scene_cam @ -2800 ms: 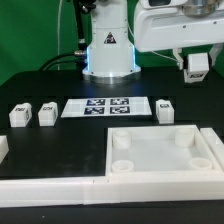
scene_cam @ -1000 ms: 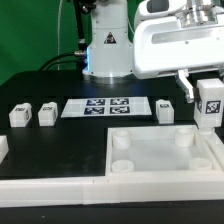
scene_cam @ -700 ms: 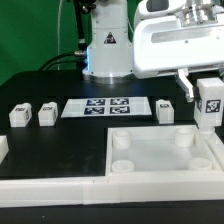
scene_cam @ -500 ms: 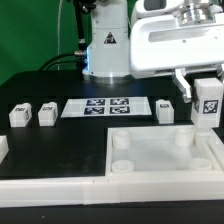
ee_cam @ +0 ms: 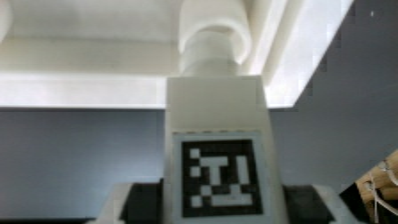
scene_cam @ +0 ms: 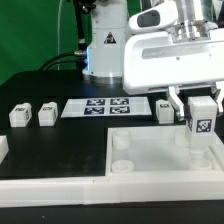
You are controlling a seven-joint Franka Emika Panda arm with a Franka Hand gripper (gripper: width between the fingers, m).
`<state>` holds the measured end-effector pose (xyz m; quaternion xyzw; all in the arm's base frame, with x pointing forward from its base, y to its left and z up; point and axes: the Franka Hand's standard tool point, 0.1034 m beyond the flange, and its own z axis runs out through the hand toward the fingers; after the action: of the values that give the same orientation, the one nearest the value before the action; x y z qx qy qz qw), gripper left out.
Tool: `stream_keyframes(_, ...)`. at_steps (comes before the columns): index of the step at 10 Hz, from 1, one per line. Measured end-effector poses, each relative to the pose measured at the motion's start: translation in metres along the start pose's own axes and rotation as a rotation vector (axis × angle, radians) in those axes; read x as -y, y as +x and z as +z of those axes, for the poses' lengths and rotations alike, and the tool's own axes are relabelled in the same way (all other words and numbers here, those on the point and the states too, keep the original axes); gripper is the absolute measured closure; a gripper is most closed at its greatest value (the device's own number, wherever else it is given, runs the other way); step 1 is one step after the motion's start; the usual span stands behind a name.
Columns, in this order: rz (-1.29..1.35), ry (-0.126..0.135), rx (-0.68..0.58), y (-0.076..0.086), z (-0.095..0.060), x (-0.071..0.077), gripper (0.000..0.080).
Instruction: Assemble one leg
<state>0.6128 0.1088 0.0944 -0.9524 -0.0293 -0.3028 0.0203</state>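
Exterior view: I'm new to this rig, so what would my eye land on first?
The gripper holding a marker-faced leg upright over the near corner of the white tray, at the exterior view's right. Then three loose legs flanking the marker board on the black table.

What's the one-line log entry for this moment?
end effector: shut on leg | leg: upright, above tray, lined up with a corner socket | seated: cannot tell | spare legs: three on table
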Motion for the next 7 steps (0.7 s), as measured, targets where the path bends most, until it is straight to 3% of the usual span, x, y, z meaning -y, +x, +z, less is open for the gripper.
stream_keyframes(7, -0.001, 0.001, 0.001, -0.0002, 0.0064, 0.0017, 0.0506)
